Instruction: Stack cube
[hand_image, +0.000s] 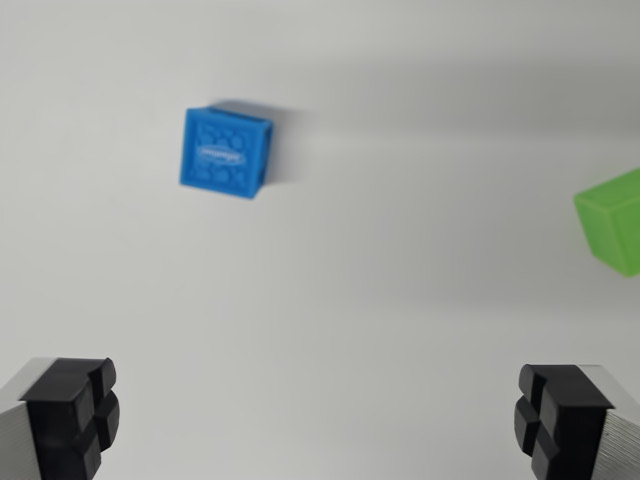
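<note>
Two cubes on a plain white table (400, 320), one gripper above them, seen from the wrist.

Item 1: blue cube (226, 153). Lies at about eleven o'clock from the frame's centre, in the wrist view's upper left. Top face carries a moulded pattern of rings and a small oval mark; slightly blurred. Sits flat on the table, turned a little off square. Well apart from both fingers, ahead of the gripper and nearer the left finger's side than the right.

Item 2: green cube (612, 220). At about three o'clock, cut by the wrist view's right edge, so only part shows. Tilted in the picture. Well apart from the blue cube, nothing between them.

Item 3: gripper (320, 420). Two black pads on grey fingers, one at seven o'clock (72, 410), one at five o'clock (560, 415). Jaws spread wide, almost the frame's full width. Nothing held; only bare table between the pads. Neither cube lies between the fingers.
</note>
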